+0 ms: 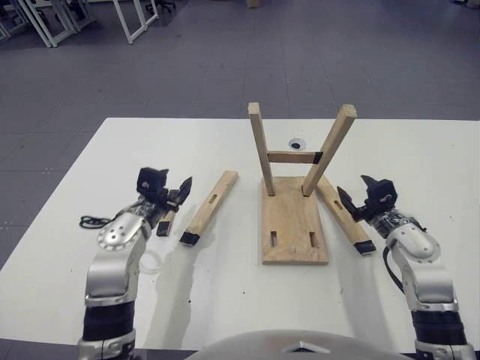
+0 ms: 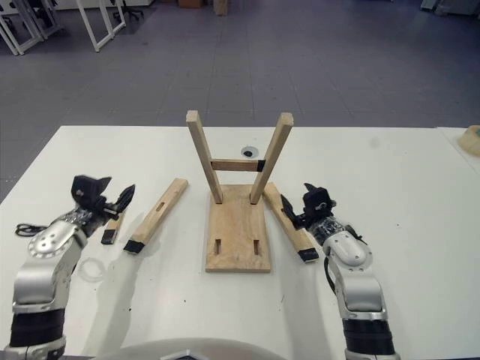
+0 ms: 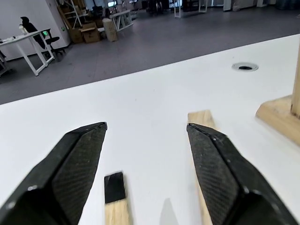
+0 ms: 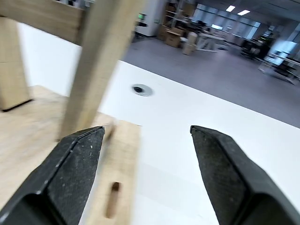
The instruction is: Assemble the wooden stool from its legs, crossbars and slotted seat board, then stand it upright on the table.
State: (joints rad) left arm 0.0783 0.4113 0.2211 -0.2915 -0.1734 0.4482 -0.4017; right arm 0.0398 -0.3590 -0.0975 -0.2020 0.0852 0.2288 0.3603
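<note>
The slotted seat board (image 1: 295,238) lies flat mid-table. Two legs (image 1: 262,148) stand in its far slots, leaning slightly and joined by a crossbar (image 1: 291,157). A loose leg (image 1: 211,206) with a black tip lies left of the board. Another loose leg (image 1: 346,215) lies along the board's right edge. A short crossbar (image 1: 166,223) rests by my left gripper (image 1: 171,193), which hovers open just above it, with nothing held. My right gripper (image 1: 356,196) is open over the right loose leg (image 4: 119,159), close to the standing leg (image 4: 101,61).
A round cable hole (image 1: 296,143) sits in the white table (image 1: 420,157) behind the stool parts. A black cable (image 1: 93,222) and a white ring (image 2: 94,268) lie near the left arm. Beyond the table's far edge is grey floor.
</note>
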